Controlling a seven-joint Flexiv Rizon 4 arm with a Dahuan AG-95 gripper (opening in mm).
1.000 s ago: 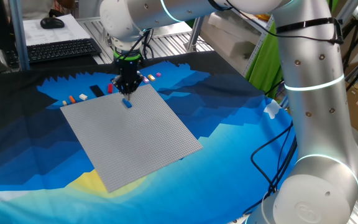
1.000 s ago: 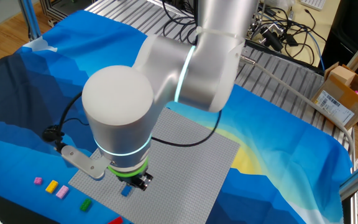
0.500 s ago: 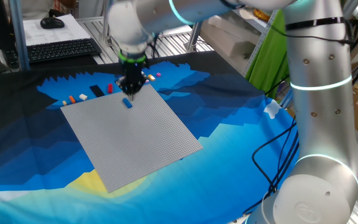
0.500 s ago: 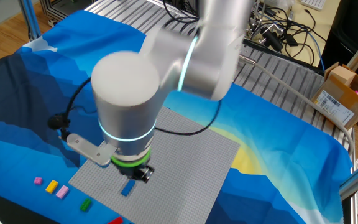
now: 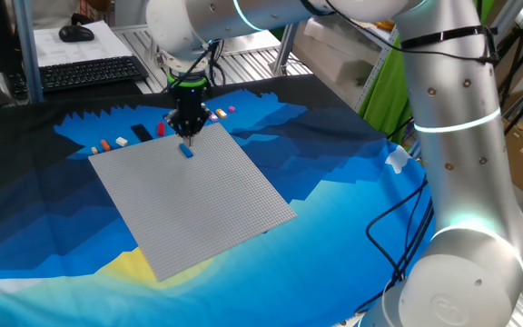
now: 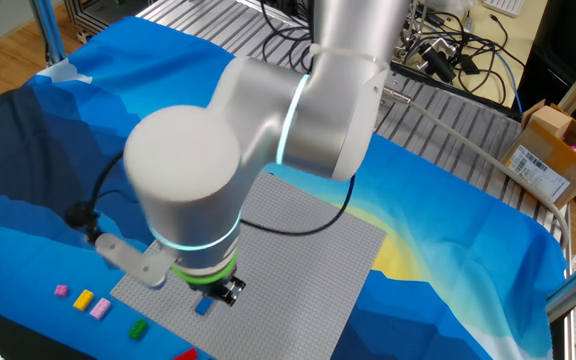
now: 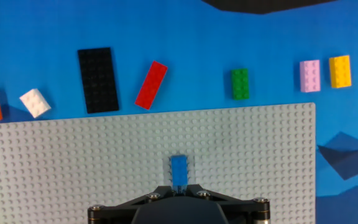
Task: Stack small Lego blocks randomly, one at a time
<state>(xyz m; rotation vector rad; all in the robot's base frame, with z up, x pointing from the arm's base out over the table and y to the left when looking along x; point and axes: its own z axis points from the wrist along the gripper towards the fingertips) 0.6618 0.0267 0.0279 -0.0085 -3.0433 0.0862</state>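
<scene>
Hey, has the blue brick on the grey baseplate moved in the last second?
No. The blue brick sits at the same spot near the grey baseplate's far edge, with the gripper just above it.

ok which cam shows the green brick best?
Hand view: the green brick lies unobstructed on the blue cloth just beyond the grey baseplate, studs visible. The other fixed view shows it small, near the bottom edge. In the remaining fixed view the gripper hides that spot, so I can't pick it out.
</scene>
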